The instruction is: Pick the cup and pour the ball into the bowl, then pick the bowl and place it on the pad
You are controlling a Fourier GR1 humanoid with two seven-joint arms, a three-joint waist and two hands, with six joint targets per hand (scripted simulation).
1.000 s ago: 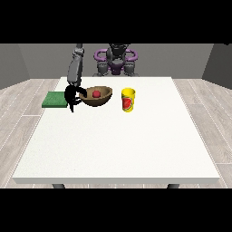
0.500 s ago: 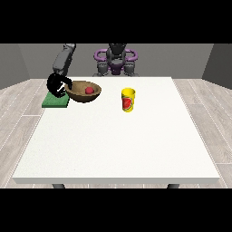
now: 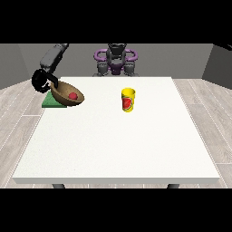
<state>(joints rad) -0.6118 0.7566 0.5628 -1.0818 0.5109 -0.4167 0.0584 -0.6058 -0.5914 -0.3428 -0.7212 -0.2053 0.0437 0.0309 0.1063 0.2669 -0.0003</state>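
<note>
Hand at the view's left (image 3: 41, 80) curls round the rim of the bowl (image 3: 68, 94), red ball (image 3: 72, 96) inside. Bowl hangs tilted, overlapping the green pad's (image 3: 49, 102) right part; pad lies just below-left. Yellow cup (image 3: 128, 99) stands well apart.

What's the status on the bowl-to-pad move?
Hand at the view's left shut on the brown bowl, red ball inside. Bowl over the green pad, tilted. Yellow cup upright mid-table, clear of the path. Other hand not visible.
</note>
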